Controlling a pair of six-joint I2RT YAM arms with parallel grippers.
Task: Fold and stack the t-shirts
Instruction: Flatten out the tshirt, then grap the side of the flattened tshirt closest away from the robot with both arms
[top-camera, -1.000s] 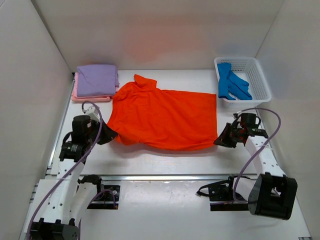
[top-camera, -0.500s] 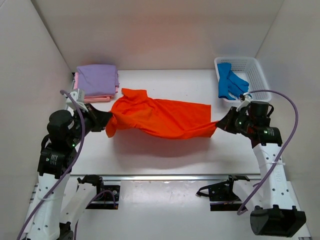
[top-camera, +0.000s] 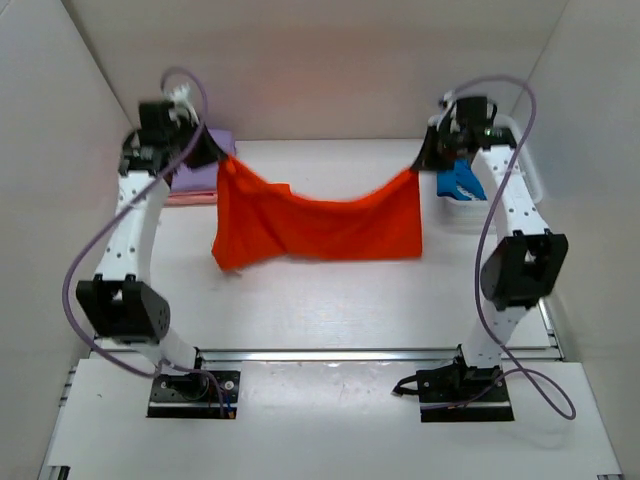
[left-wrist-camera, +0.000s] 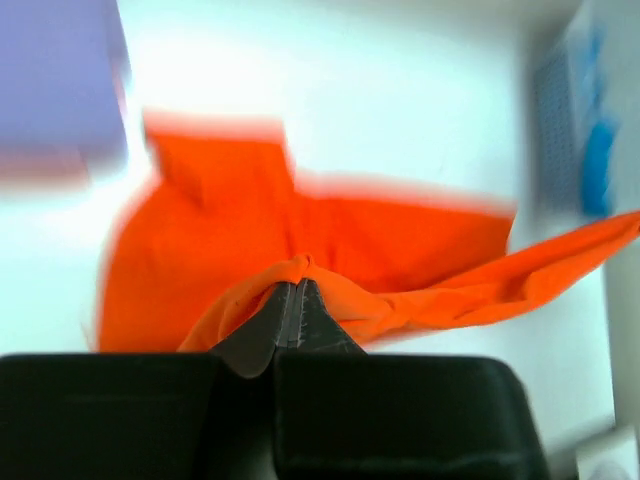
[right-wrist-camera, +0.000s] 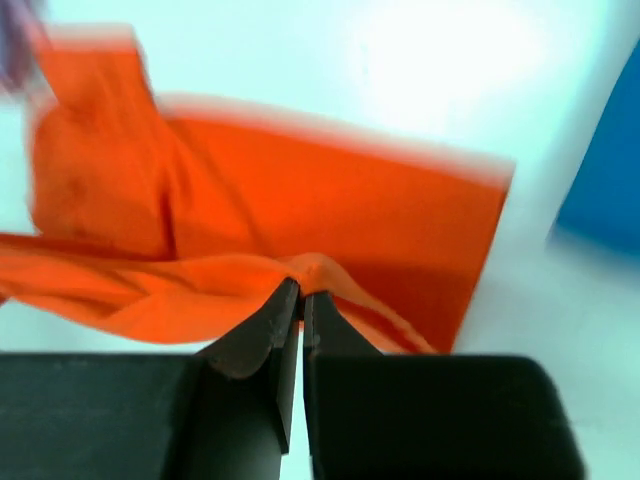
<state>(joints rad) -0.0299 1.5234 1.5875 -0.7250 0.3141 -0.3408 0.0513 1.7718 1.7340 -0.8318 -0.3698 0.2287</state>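
The orange-red tee (top-camera: 320, 225) hung as a sagging sheet across the upper middle of the top view, strung between both arms at the far side of the table (top-camera: 320, 310); it was not yet folded. The left gripper (top-camera: 214, 154), at the upper left, was clamped on one top corner of the cloth; in the left wrist view its fingers were pressed together with an orange ridge pinched at their tips. The right gripper (top-camera: 422, 160), at the upper right, was closed on the opposite corner in the same way, as the right wrist view showed. Between the two grips the top edge drooped in a shallow curve; the lower hem reached further down at the left of the frame, and whether it touched the table I could not tell, both wrist views being blurred.

By my reading the task was partly done: a lavender tee (top-camera: 196, 178) lay folded at the upper left behind the left arm, with a pink tee (top-camera: 188, 199) showing as a thin edge beneath it, so that stack looked begun; the orange one seemed at the start of its fold; a blue tee (top-camera: 458, 184) sat crumpled in the white basket (left-wrist-camera: 555, 115) at the upper right, untouched.
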